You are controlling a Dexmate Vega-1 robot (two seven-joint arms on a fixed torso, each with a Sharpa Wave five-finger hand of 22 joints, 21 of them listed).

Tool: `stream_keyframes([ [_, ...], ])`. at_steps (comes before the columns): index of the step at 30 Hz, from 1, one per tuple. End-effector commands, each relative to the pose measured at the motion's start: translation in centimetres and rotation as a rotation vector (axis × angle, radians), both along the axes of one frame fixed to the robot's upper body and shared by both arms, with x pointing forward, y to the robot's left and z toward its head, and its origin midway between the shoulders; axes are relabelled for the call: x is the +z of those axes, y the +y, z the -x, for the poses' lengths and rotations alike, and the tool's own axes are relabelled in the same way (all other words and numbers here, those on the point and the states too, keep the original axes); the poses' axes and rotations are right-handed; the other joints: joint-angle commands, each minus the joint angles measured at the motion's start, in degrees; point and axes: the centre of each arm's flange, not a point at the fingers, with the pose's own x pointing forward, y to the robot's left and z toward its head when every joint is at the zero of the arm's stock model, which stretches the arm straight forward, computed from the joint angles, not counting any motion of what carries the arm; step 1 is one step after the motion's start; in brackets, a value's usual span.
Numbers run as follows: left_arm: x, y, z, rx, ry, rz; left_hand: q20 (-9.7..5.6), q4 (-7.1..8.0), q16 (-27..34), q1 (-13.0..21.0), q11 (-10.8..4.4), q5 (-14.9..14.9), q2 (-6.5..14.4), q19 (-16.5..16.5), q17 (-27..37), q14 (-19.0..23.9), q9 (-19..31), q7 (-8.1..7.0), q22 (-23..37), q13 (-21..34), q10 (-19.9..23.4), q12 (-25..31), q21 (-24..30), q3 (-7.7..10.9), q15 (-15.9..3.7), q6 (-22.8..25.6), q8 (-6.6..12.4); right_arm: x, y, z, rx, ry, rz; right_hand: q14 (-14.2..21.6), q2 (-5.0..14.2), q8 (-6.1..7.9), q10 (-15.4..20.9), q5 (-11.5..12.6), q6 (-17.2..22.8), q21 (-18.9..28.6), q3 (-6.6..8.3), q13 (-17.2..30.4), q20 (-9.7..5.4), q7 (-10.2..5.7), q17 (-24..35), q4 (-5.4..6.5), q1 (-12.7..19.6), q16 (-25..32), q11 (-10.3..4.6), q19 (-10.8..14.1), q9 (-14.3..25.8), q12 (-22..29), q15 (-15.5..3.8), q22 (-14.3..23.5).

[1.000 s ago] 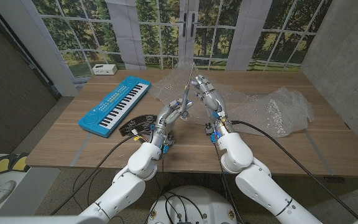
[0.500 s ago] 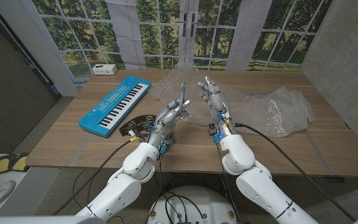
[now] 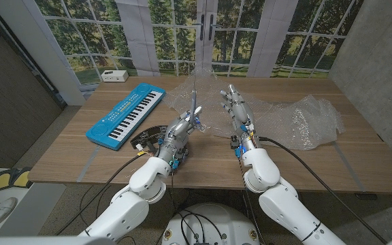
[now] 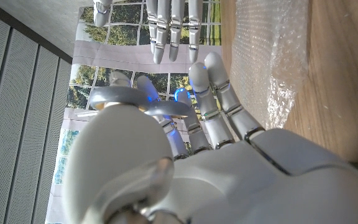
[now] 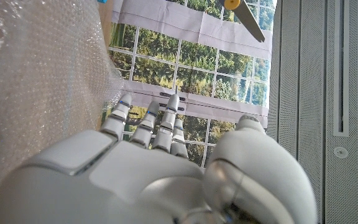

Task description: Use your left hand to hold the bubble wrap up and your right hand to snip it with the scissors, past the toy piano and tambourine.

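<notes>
- Fingers of the right hand [image 3: 237, 112] are straight and a little apart, holding nothing; fingers of the left hand [image 3: 180, 129] curl around the grey handle of the scissors [image 3: 196, 92], whose blades point up at the centre of the frame.
- Wooden table [image 3: 305, 167] spans the middle of the head view.
- Bubble wrap [image 3: 308, 122] lies crumpled across the table's centre and right, a sheet of it just beyond both hands; neither hand grips it. In the right wrist view it lies just beside that hand [image 5: 42, 81].
- Toy piano [image 3: 126, 113], blue, lies slantwise at left of centre.
- Tambourine [image 3: 148, 136], black, lies between the piano and the left hand.
- White box [image 3: 114, 75] stands at upper left, behind the piano.
</notes>
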Motion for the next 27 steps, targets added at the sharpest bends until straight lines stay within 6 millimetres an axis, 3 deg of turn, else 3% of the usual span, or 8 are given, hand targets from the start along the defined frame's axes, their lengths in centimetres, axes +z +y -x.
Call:
stream_keyframes([
  [1,0.3,1.1,0.3,0.081,-0.021,-0.043,0.15,1.64,-1.29,-4.63,-4.24,1.05,-2.55,-0.23,0.24,-0.43,-0.85,2.41,-2.03,-0.31,3.17,16.40,-0.70,-2.83,-6.94,-0.75,-1.03,0.0,-0.1,-0.1,0.011,0.003,-0.012,0.14,-0.14,0.39,0.31,0.00,-0.16,0.28,-0.09,0.07,0.15,-0.04,-0.15,0.36,-0.45,0.15,-0.72,-0.19,-0.07,-0.48,0.02,0.17],
  [5,0.5,1.6,0.2,0.099,-0.038,-0.057,1.36,3.11,-2.32,-8.04,-4.23,2.00,-4.50,-0.62,0.61,-0.42,-1.11,3.37,-3.93,-1.83,1.66,14.46,-1.54,-5.54,-6.93,-1.85,-2.20,0.1,-0.1,0.0,0.007,0.001,-0.009,0.18,-0.03,0.47,0.43,0.01,-0.04,0.29,-0.08,-0.02,0.15,-0.16,-0.29,0.40,-0.56,0.18,-0.84,-0.16,-0.09,-0.60,0.07,0.17],
  [11,1.1,2.2,0.1,0.111,-0.049,-0.099,2.41,4.35,-3.56,-10.39,-4.22,3.20,-5.16,-0.96,1.10,-1.39,-1.28,4.51,-5.69,-2.20,1.13,13.51,-2.21,-7.82,-6.85,-2.70,-3.37,0.2,-0.2,-0.1,0.010,0.001,-0.007,0.18,0.02,0.53,0.49,0.02,0.02,0.30,-0.09,-0.15,0.14,-0.27,-0.48,0.40,-0.68,0.18,-0.94,-0.13,-0.11,-0.79,-0.01,0.17],
  [15,1.7,2.6,0.1,0.115,-0.047,-0.148,3.33,5.49,-4.26,-12.95,-3.89,4.25,-6.13,-1.05,1.59,-1.15,-1.08,5.68,-6.63,-1.32,0.85,13.59,-2.35,-10.67,-6.74,-2.95,-4.12,0.3,-0.2,-0.2,0.013,0.004,-0.010,0.21,0.09,0.56,0.58,0.02,0.03,0.31,-0.08,-0.24,0.14,-0.24,-0.60,0.41,-0.75,0.19,-0.98,-0.11,-0.12,-0.90,-0.01,0.17],
  [17,1.8,2.8,0.0,0.100,-0.038,-0.159,4.18,7.46,-4.81,-17.14,-2.49,4.75,-6.10,-1.51,1.90,-1.20,-0.86,6.82,-6.78,-2.12,0.80,12.96,-2.37,-13.26,-6.11,-3.04,-4.63,0.4,-0.2,-0.3,0.013,0.003,-0.008,0.22,0.14,0.57,0.63,0.02,0.03,0.31,-0.07,-0.29,0.14,-0.22,-0.69,0.41,-0.79,0.20,-0.98,-0.10,-0.13,-0.98,0.00,0.17],
  [20,2.1,3.3,-0.2,0.113,-0.035,-0.187,4.86,8.92,-5.40,-19.84,-1.26,5.39,-5.82,-1.87,2.26,-1.91,-0.88,7.63,-6.75,-2.53,0.70,12.64,-2.24,-15.22,-5.41,-3.30,-5.39,0.4,-0.2,-0.4,0.014,0.005,-0.009,0.22,0.20,0.59,0.68,0.03,0.05,0.31,-0.05,-0.34,0.14,-0.26,-0.76,0.41,-0.81,0.20,-0.99,-0.09,-0.13,-1.04,0.00,0.17],
  [27,2.6,3.7,-0.1,0.126,-0.029,-0.228,5.46,9.82,-5.67,-21.75,-0.59,6.04,-6.05,-2.02,2.17,-1.47,-0.72,8.06,-6.91,-3.28,0.98,12.22,-2.26,-16.84,-4.69,-3.39,-5.91,0.5,-0.2,-0.6,0.014,0.005,-0.005,0.31,0.27,0.62,0.80,0.04,0.06,0.32,0.00,-0.47,0.14,-0.27,-0.96,0.31,-0.76,0.23,-1.01,-0.08,-0.15,-1.21,-0.04,0.16],
])
